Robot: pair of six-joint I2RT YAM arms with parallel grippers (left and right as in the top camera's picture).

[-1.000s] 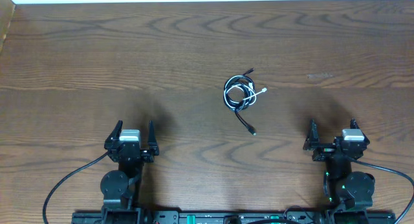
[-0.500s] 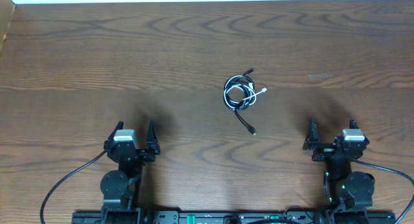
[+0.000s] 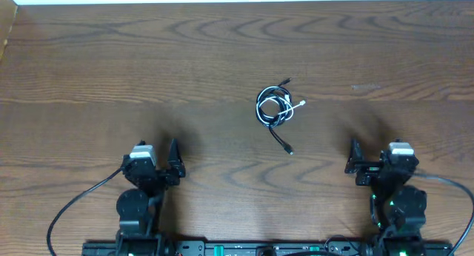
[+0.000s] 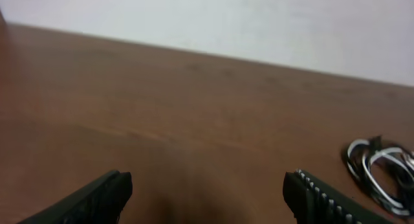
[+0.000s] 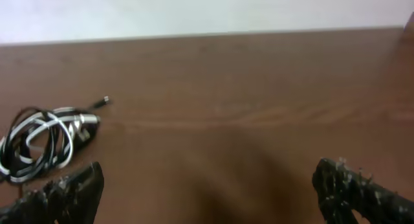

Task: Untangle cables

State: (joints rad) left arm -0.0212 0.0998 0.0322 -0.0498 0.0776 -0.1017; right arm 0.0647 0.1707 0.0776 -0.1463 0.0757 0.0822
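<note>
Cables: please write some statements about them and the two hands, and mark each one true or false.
1. The black and white cables lie coiled together on the wooden table. True.
2. The left hand grips the cables. False: it is open, empty and apart from them.
3. The right hand is open. True.
4. The cables lie at the table's left edge. False: they lie near the middle.
5. A black plug end sticks out of the coil toward the robot. True.
</note>
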